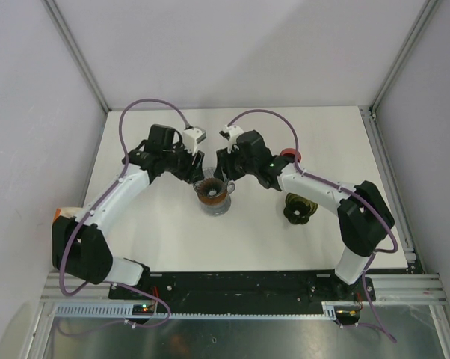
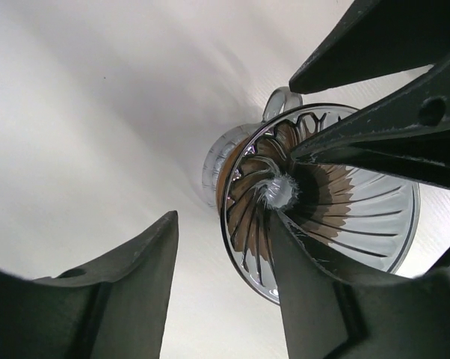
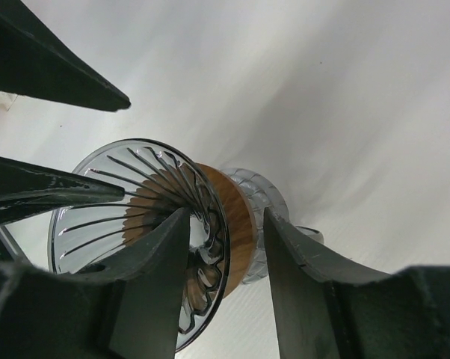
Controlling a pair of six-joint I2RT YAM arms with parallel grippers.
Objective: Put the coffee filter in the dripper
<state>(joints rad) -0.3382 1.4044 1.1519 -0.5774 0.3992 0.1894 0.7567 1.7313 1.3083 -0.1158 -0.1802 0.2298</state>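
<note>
Left claw (image 2: 223,224): jaws apart, nothing between them. It hangs over the near rim of the dripper (image 1: 213,194). One finger lies close to the glass edge in its own view; contact cannot be told.

Right claw (image 3: 226,215): jaws apart, empty. In its own view they straddle the dripper's neck, with bare desk (image 1: 158,239) showing at one side of the gap. Judged not clamped.

Dripper: clear glass cone, upright on the desk between the two claws, about mid-desk. Dark spiral ribs inside, loop handle (image 2: 281,101), wooden collar (image 3: 238,221) at the neck, glass foot (image 3: 268,193) beneath.

Coffee filter (image 2: 337,187): none seen in the cone. The brown low around the drain is the wooden collar seen through the ribbed glass. Its upper edge is saw-toothed and stops short of the rim.

Progress: judged not done, with no filter seen in the cone and neither claw holding anything. Left to do: put a coffee filter in the dripper.

Also present: dark fluted item (image 1: 298,209), to the right of the dripper and apart from it; identity unclear.
</note>
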